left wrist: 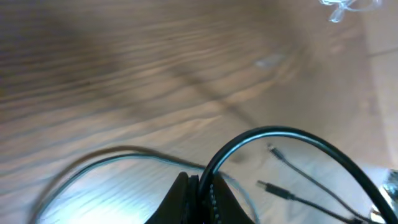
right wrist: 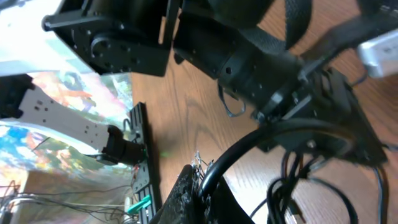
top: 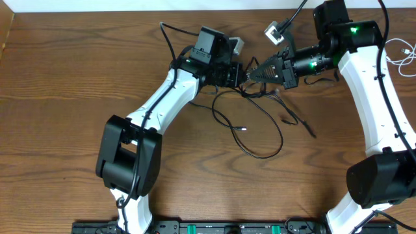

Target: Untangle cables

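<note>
Cables [top: 253,93] sit knotted near the middle of the far edge of the counter [top: 65,97], with both sets of fingers pinched on them.
Left fingers [left wrist: 198,190] are closed tight on a black strand that arches up and away, and two loose plug ends [left wrist: 268,185] lie beyond it. The knot sits just to their right, and a slack loop [top: 282,138] trails toward the near edge. Right fingers [right wrist: 202,186] are likewise clamped on a black strand, almost nose to nose with the left. With grips this close, I judge that pulling apart may cinch the knot rather than open it. A plug may snag in the loop, a thin strand may slip from the pinch, or the two wrists may bump. White cord [top: 402,57] lies well apart at the right edge.
</note>
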